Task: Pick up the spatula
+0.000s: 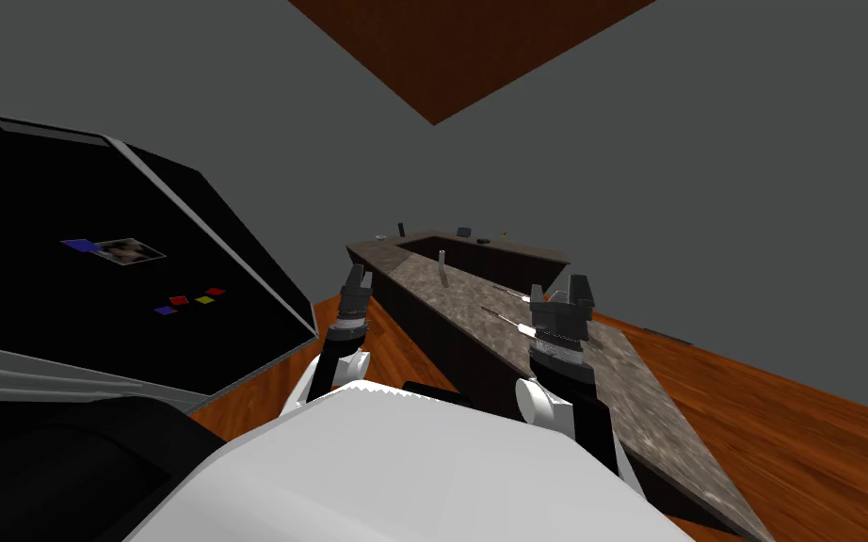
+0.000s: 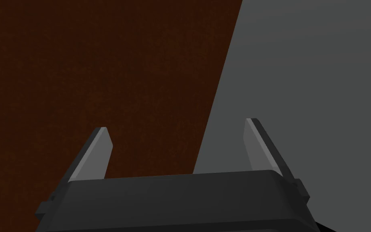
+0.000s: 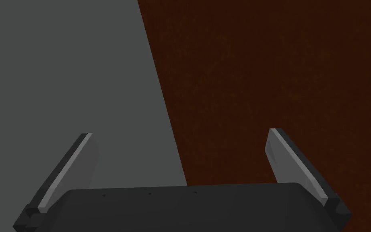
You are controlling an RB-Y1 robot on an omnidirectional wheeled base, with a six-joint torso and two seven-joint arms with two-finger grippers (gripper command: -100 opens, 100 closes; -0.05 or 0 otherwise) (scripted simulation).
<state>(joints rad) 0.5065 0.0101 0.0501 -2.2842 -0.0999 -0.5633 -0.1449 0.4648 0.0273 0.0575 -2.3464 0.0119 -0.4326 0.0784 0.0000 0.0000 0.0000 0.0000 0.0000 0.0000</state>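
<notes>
left gripper (image 1: pixel 357 275) and right gripper (image 1: pixel 573 287) are held raised mid-frame, both spread open, seemingly parked before reaching. the spatula (image 1: pixel 517 326), apparently a thin white-tipped utensil, is laid on the counter (image 1: pixel 630 395) right of centre.

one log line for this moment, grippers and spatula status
left gripper: fingers open, empty | right gripper: fingers open, empty, by counter | thin utensils: lying on counter, untouched; spatula not told apart
</notes>
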